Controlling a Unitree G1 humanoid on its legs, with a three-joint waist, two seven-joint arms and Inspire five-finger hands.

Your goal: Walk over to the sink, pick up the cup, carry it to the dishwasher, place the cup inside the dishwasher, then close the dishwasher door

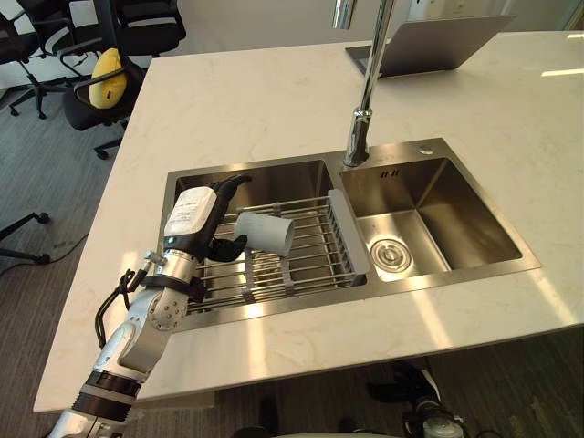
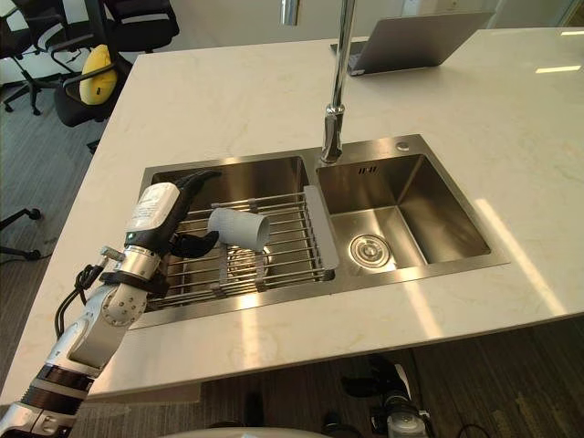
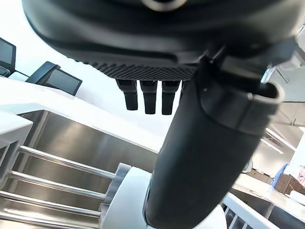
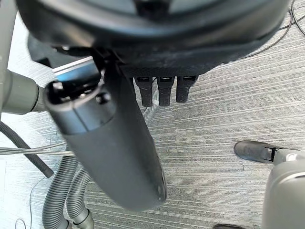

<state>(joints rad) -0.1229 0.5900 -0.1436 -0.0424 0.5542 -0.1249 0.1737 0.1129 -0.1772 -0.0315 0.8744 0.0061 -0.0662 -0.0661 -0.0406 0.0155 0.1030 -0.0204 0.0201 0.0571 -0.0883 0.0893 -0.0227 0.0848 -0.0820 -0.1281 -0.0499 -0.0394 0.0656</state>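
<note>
Premises: an office kitchenette. A pale stone worktop (image 1: 274, 100) carries a stainless double sink (image 1: 456, 214). A tall tap (image 1: 365, 91) stands at its 12 o'clock edge, and a wire rack (image 1: 310, 246) spans the 9 o'clock basin. An open laptop (image 1: 438, 44) sits on the worktop at 1 o'clock. Black office chairs (image 1: 146, 18) on castors stand at 10 o'clock on grey carpet (image 1: 46, 173), one bearing a yellow cushion (image 1: 109, 78).
</note>
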